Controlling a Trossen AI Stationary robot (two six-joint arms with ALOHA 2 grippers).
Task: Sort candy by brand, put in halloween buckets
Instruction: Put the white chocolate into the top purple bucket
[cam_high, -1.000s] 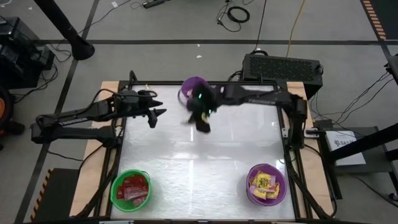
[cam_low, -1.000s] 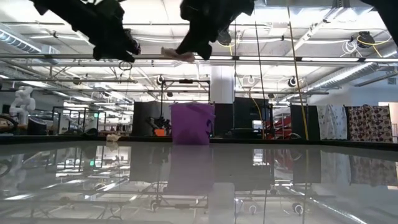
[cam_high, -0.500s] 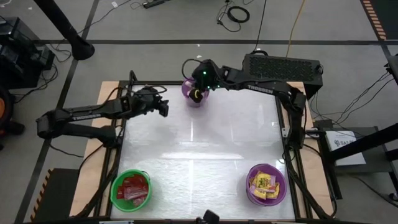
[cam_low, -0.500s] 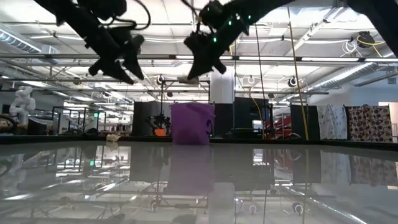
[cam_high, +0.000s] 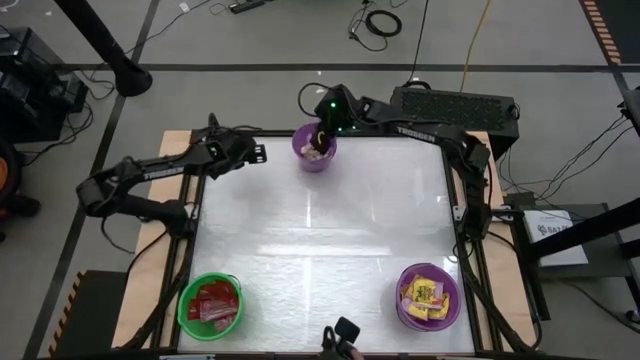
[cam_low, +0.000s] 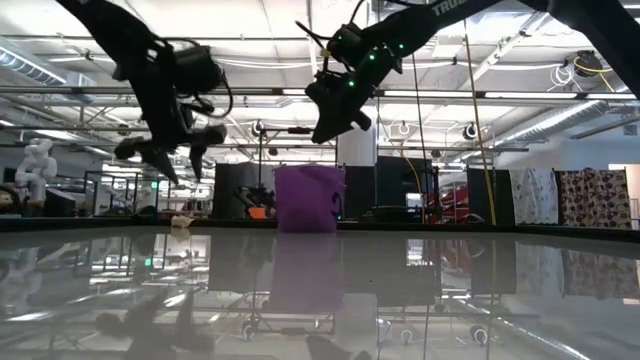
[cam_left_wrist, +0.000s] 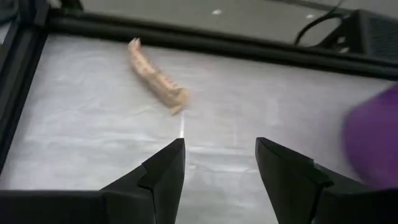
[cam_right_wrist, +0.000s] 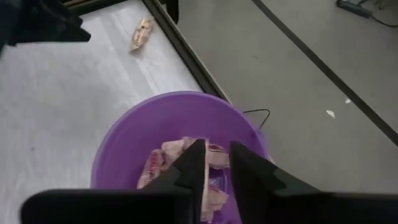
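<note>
A purple bucket stands at the table's far edge with pale tan twisted candies inside. My right gripper hangs just over its mouth, pointing down into it. Its fingers stand a narrow gap apart, and nothing shows held between them. My left gripper is open above the far left corner. It slants down at one tan candy that lies flat on the table beyond its fingertips. A green bucket of red packets and a purple bucket of yellow packets stand at the near edge.
The table's dark frame rail runs just behind the loose candy. The white middle of the table lies between the three buckets. A small dark object shows at the near edge.
My right gripper has carried a tan candy from the far middle of the table to above the far purple bucket; the candy no longer shows at its tips. My left gripper has moved toward the far left corner, sunk lower and rolled about its own line.
</note>
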